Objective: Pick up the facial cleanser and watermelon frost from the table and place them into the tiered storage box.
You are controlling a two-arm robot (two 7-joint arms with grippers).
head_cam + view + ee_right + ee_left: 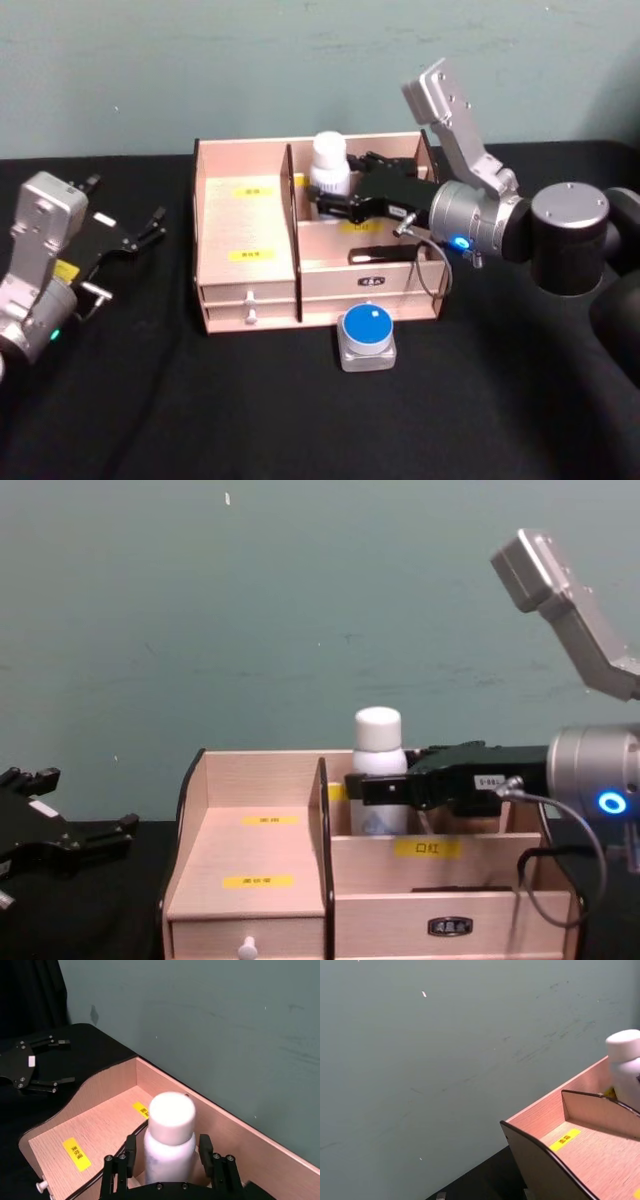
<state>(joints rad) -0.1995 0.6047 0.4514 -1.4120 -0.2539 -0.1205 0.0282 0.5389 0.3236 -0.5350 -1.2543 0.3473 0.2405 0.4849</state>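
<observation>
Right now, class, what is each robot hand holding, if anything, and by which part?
The right hand holds nothing; its fingers are open around the white bottle's body, just below the cap. The left hand holds nothing.

Lab setting, black-draped table [200,420], bare teal wall [250,70]

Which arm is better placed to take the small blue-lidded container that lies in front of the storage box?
Right, probably. The right gripper is at the tiered storage box, around the white bottle, nearer the blue-lidded container. The left gripper sits far left.
</observation>
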